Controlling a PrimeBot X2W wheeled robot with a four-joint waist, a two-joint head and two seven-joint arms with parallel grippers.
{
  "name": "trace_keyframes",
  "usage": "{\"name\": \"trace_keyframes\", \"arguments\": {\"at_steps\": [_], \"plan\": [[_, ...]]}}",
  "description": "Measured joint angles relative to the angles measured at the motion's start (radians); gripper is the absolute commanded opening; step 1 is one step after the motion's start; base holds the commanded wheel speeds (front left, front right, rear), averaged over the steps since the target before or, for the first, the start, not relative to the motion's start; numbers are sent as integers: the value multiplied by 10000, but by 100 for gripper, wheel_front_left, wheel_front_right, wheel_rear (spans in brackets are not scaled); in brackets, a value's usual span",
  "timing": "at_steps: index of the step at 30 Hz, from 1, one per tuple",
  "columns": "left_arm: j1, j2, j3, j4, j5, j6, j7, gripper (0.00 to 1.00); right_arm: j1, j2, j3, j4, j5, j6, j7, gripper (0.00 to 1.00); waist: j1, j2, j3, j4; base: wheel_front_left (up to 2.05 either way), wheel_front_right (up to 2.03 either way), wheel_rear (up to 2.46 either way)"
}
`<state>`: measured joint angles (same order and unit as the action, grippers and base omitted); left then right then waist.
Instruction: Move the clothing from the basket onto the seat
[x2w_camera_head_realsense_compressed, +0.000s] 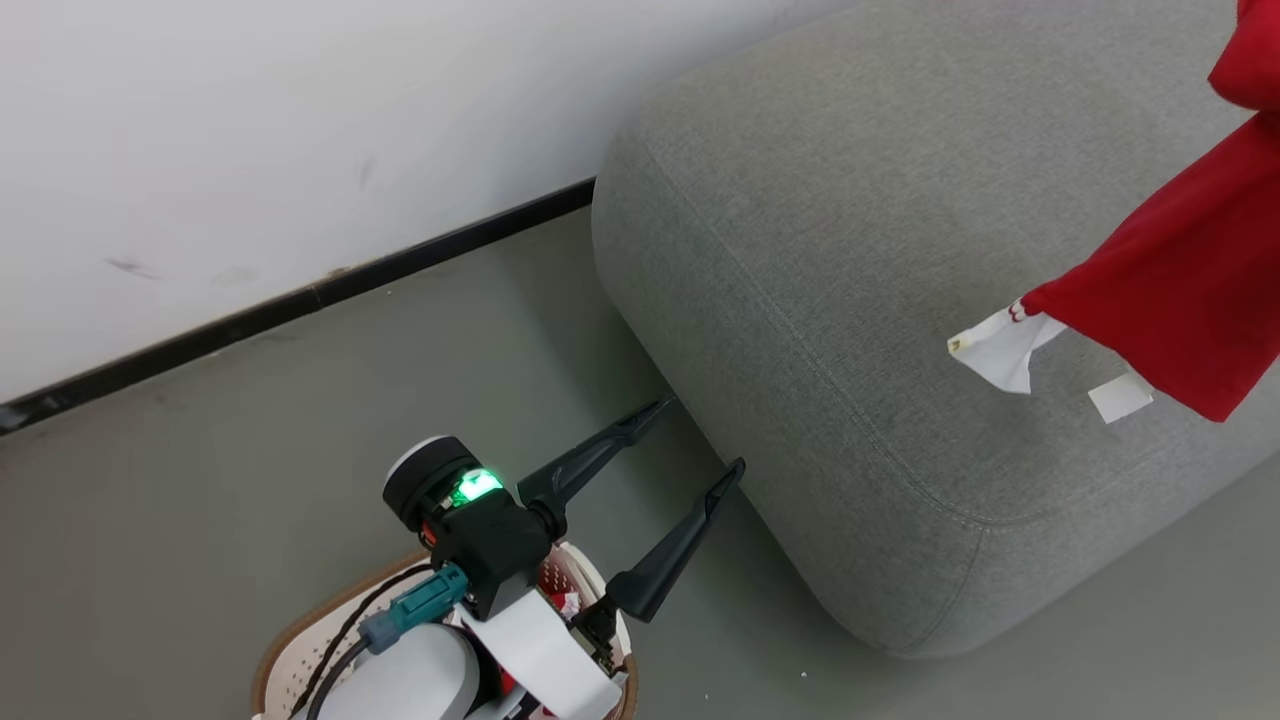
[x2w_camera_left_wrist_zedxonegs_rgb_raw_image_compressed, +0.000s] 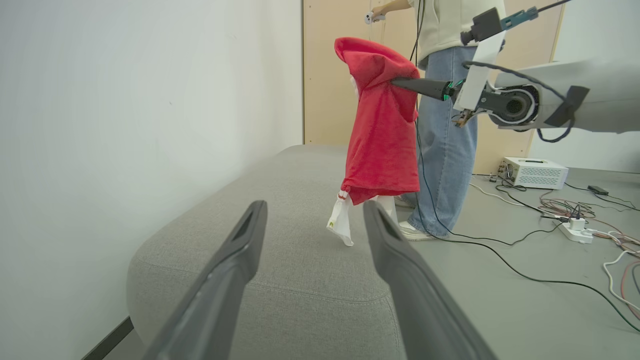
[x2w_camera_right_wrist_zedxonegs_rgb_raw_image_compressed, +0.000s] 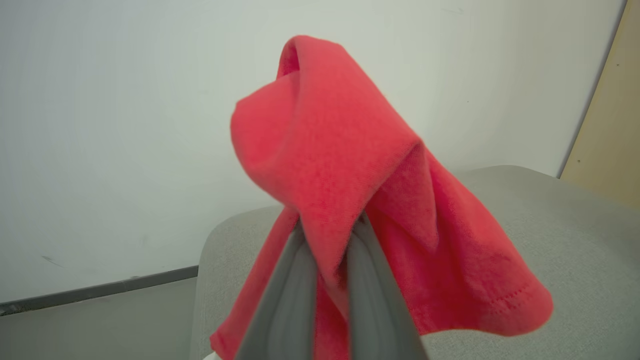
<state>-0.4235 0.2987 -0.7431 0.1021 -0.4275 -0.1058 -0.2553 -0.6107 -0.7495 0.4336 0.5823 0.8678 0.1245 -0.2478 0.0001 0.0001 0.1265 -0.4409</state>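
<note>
**Clothing (x2w_camera_head_realsense_compressed: 1190, 300) lifted over seat, not yet set down**

Roughly mid-task, judging by layout: one red garment out of the basket (x2w_camera_head_realsense_compressed: 300, 640) and hanging in the air above the seat (x2w_camera_head_realsense_compressed: 850, 250), not yet laid on it. White-trimmed bottom end dangling lowest, close over the grey top; cannot tell whether touching. Hung over the seat's top, well in from the rounded corner near the basket.

Pinched at an upper fold by the right gripper (x2w_camera_right_wrist_zedxonegs_rgb_raw_image_compressed: 330, 235), fingers closed tight on the cloth, rest of the fabric draped over and below the fingertips. Left to do for this piece: lower and release.

Left gripper (x2w_camera_head_realsense_compressed: 702, 435) spread wide, holding nothing, above the basket with fingers aimed at the seat's near edge, well apart from the garment. Bit of red visible inside the basket beside the left wrist, so probably more clothing to fetch.

Person (x2w_camera_left_wrist_zedxonegs_rgb_raw_image_compressed: 445, 125) standing beside the seat's open right side, near the hanging garment.
</note>
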Motion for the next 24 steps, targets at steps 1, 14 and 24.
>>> {"name": "trace_keyframes", "arguments": {"at_steps": [1,14,24], "plan": [[-42,23,-2,-46,6,0,10,100,-66,8,-19,96,-29,0,0,0,0,0,67,32,0,0,0],[-652,151,-58,-629,368,0,456,100,-1085,313,-719,1436,-535,0,0,0,0,0,1079,464,0,0,0],[-1233,303,-56,-1049,660,2,846,100,-2102,516,-1544,2140,-1390,0,0,0,0,0,1977,811,0,0,0]]}}
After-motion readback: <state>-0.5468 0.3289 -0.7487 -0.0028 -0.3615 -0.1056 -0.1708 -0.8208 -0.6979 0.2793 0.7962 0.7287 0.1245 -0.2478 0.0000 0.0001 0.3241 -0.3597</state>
